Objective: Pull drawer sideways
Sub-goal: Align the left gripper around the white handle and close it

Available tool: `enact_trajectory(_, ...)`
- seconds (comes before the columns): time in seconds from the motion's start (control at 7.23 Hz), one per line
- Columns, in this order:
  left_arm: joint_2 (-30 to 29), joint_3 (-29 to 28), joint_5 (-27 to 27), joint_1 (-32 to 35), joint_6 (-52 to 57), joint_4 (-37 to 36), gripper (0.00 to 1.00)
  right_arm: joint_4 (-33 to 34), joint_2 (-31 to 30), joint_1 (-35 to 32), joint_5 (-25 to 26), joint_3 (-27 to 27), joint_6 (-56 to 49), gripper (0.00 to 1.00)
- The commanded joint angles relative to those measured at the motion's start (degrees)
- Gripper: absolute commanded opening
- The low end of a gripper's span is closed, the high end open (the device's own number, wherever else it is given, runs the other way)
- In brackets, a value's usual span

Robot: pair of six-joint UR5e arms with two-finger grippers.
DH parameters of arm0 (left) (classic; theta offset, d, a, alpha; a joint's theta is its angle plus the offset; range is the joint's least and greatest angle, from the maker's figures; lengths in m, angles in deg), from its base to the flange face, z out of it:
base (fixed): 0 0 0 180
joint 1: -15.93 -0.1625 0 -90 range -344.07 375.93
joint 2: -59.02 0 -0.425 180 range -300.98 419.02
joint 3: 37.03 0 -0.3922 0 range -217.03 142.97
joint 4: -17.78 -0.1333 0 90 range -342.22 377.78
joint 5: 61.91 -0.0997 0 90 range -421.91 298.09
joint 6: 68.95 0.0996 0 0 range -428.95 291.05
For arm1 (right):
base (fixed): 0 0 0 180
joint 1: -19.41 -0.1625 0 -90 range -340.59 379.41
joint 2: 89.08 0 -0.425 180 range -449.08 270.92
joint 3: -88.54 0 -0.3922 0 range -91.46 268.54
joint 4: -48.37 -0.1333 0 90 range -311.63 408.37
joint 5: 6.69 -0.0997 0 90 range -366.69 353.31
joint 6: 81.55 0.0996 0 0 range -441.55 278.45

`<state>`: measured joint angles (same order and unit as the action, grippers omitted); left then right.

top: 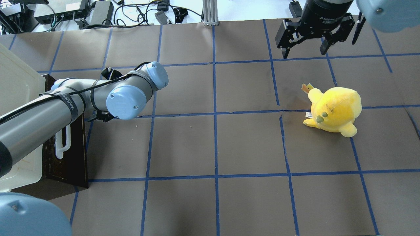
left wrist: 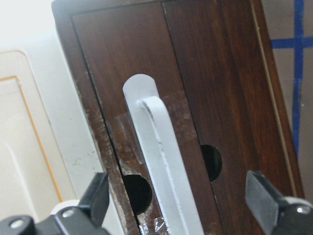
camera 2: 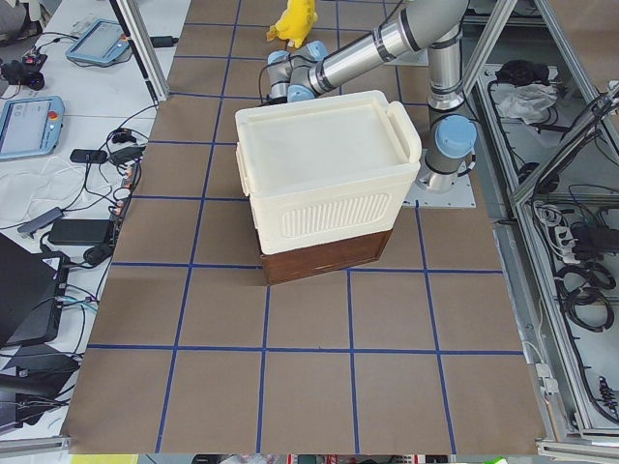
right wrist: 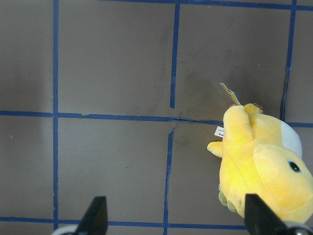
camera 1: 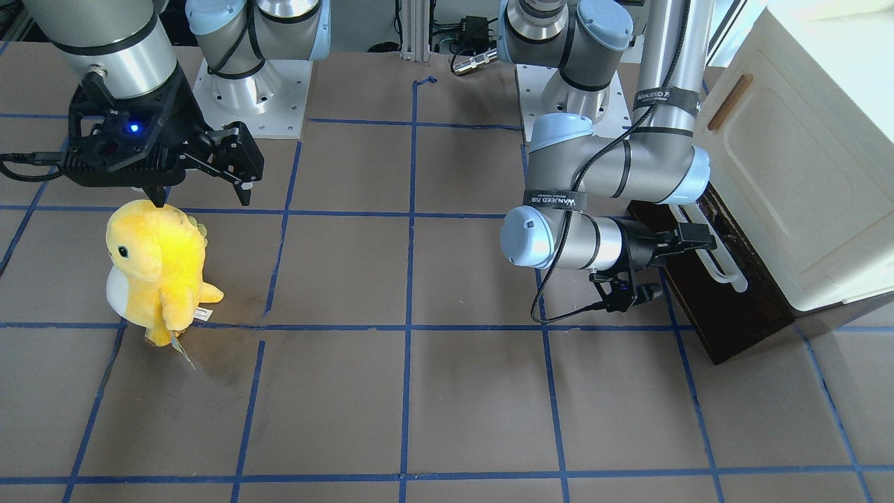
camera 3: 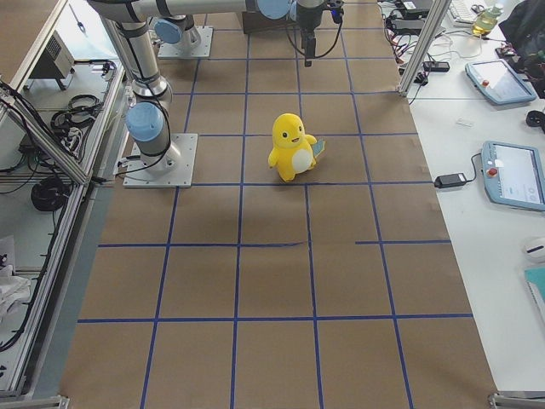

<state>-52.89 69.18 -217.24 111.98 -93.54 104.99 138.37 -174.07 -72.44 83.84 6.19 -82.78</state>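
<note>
The left arm (camera 1: 614, 168) reaches sideways, low over the worktop (camera 1: 419, 405), left fingers (left wrist: 99, 194) apart either side of the white handle (left wrist: 156, 156) of the drawer (left wrist: 210, 73), which sits under the cream cabinet (camera 1: 803, 175), inside hidden; the right fingers (right wrist: 96, 215) hang apart near the yellow toy (camera 1: 157, 265).

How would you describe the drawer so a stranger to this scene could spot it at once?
Find the big cream cabinet at the table's end on the robot's left. Beneath it lies the drawer, a dark brown wooden front. Its long white bar handle sets it apart from the cream door with its small brown handle.
</note>
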Motion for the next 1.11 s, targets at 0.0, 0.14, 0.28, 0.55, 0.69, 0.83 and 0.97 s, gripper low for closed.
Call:
enact_trajectory(0.0, 0.03, 0.23, -0.59, -1.21, -0.98, 3.66, 1.00, 0.00, 0.00, 0.00, 0.00, 0.00, 0.00, 1.00)
enact_trajectory(0.14, -0.15, 1.45, -1.20, -1.74, -1.51, 3.76, 1.00, 0.00, 0.00, 0.00, 0.00, 0.00, 0.00, 1.00)
enact_trajectory(0.28, -0.06, 2.42, -2.69, -2.62, -1.78, 3.67, 1.00, 0.00, 0.00, 0.00, 0.00, 0.00, 0.00, 1.00)
enact_trajectory(0.55, -0.15, 2.78, -2.88, -2.71, -2.65, 3.67, 0.96, 0.00, 0.00, 0.00, 0.00, 0.00, 0.00, 1.00)
enact_trajectory(0.69, -0.15, 2.69, -2.79, -2.71, -2.74, 3.67, 0.95, 0.00, 0.00, 0.00, 0.00, 0.00, 0.00, 1.00)
enact_trajectory(0.83, -0.50, 2.78, -2.79, -2.71, -3.01, 3.59, 0.91, 0.00, 0.00, 0.00, 0.00, 0.00, 0.00, 1.00)
enact_trajectory(0.97, -0.85, 2.78, -2.79, -2.71, -3.10, 3.50, 0.86, 0.00, 0.00, 0.00, 0.00, 0.00, 0.00, 1.00)
